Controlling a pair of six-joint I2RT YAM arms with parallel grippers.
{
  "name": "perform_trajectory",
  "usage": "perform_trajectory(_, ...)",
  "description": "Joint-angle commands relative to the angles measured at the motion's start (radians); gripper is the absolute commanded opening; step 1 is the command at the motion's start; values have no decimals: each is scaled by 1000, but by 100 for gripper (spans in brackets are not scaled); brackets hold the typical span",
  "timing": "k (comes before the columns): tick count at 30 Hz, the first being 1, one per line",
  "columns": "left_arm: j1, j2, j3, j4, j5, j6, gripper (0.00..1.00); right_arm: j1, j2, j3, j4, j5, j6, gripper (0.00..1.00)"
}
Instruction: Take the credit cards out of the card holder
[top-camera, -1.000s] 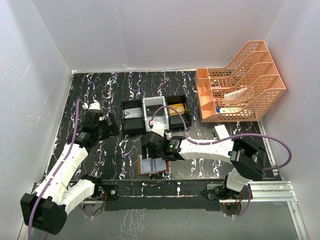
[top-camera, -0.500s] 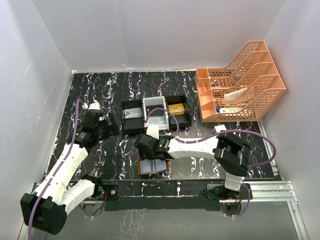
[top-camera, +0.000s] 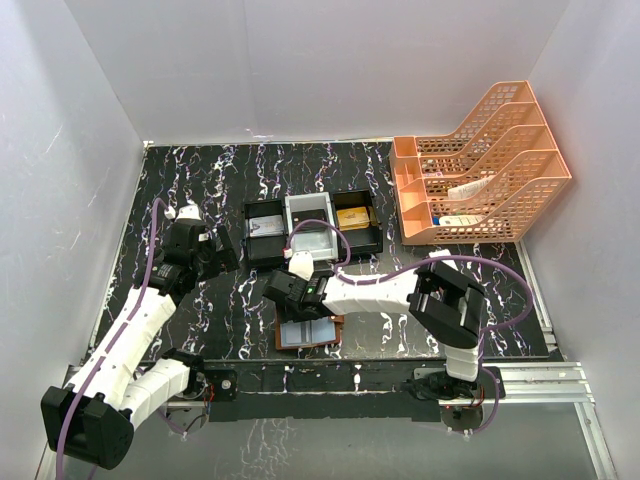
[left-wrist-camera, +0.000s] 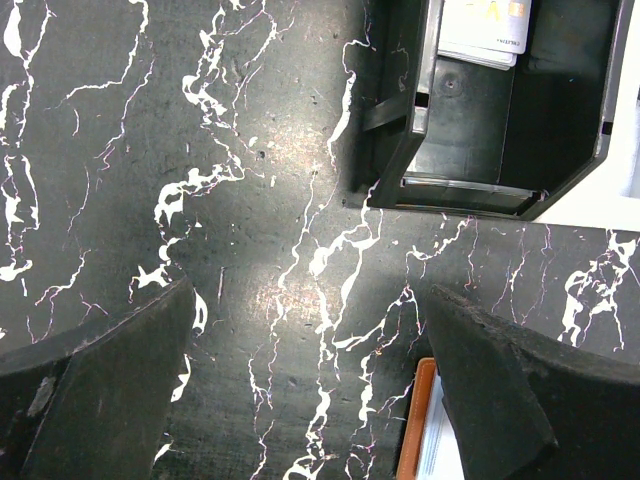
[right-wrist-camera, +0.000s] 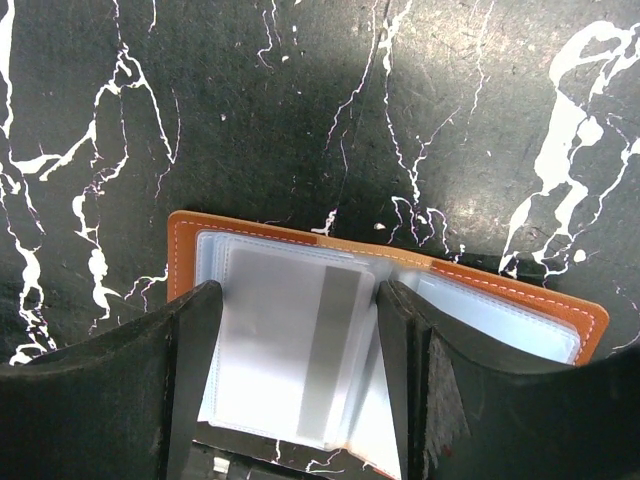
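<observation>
The brown card holder (top-camera: 322, 345) lies spread open near the table's front edge, its pale pockets facing up. My right gripper (top-camera: 300, 312) hangs straight over it. In the right wrist view the holder's stitched brown rim (right-wrist-camera: 250, 228) frames the pockets. A pale credit card (right-wrist-camera: 290, 340) with a grey stripe lies between the two fingers, and the right gripper (right-wrist-camera: 300, 295) is partly open over it. My left gripper (top-camera: 215, 250) is open over bare table to the left. Its wrist view shows part of the black tray, and the holder's corner (left-wrist-camera: 415, 420) beside the open left gripper (left-wrist-camera: 310, 300).
A black-and-white compartment tray (top-camera: 338, 243) sits behind the holder, with a gold block (top-camera: 352, 217) on its right and a pale card (top-camera: 265, 227) on its left. An orange file rack (top-camera: 480, 165) fills the back right. A small white box (top-camera: 440, 262) lies near the rack.
The right arm's elbow has swung left and its gripper has come down over the holder. The left arm has not moved.
</observation>
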Motion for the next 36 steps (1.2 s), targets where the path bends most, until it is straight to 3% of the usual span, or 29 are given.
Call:
perform_trajectory(1, 4, -4, -9, -16, -5, 0, 99, 5, 25, 1, -47, 14, 36, 62)
perform_trajectory(5, 3, 2, -10, -14, 9, 3, 99, 8, 34, 4, -51, 12, 33, 67)
perform_trajectory(11, 4, 6, -11, -8, 21, 6, 99, 11, 46, 20, -92, 46, 40, 60)
perform_trajectory(18, 4, 2, -16, 6, 79, 12, 99, 2, -50, -97, 92, -55, 20, 54)
perform_trajectory(23, 4, -34, -48, 55, 278, -11, 97, -45, -119, -203, 219, -166, 34, 51)
perform_trajectory(30, 4, -92, -196, 174, 684, -184, 82, -71, -178, -273, 286, -210, 50, 52)
perform_trajectory(36, -4, -142, -300, 214, 806, -310, 66, -77, -178, -283, 292, -221, 56, 53)
